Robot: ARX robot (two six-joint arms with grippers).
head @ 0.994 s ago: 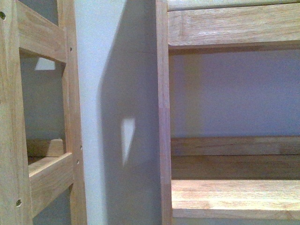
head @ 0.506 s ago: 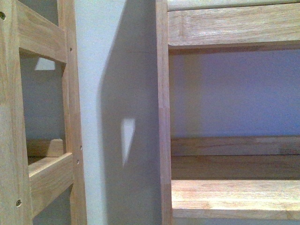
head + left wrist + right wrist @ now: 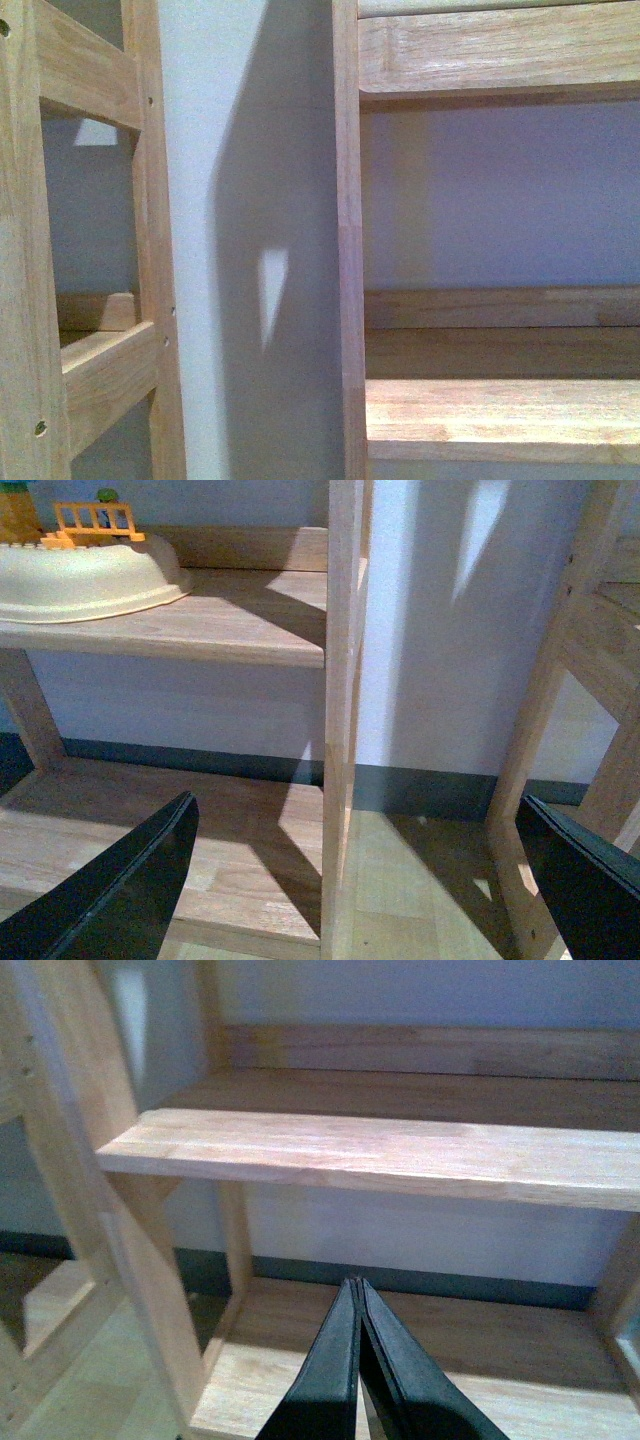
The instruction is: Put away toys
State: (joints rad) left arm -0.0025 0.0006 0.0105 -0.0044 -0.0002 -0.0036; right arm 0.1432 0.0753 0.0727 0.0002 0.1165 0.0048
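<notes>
My front camera faced a pale wall (image 3: pixel 200 200) between two wooden racks; the right rack's upright post (image 3: pixel 348 250) stood as my landmark. Right of the post, a shelf board (image 3: pixel 500 415) showed its front edge, with open air above it up to the next board (image 3: pixel 495 50). My left gripper (image 3: pixel 360 880) was spread wide, its fingers (image 3: pixel 130 880) flanking a post, a cream toy base (image 3: pixel 85 575) on the shelf beyond. My right gripper (image 3: pixel 358 1370) was pressed together, empty, before a bare shelf (image 3: pixel 380 1155). The plush toy appeared in no view.
</notes>
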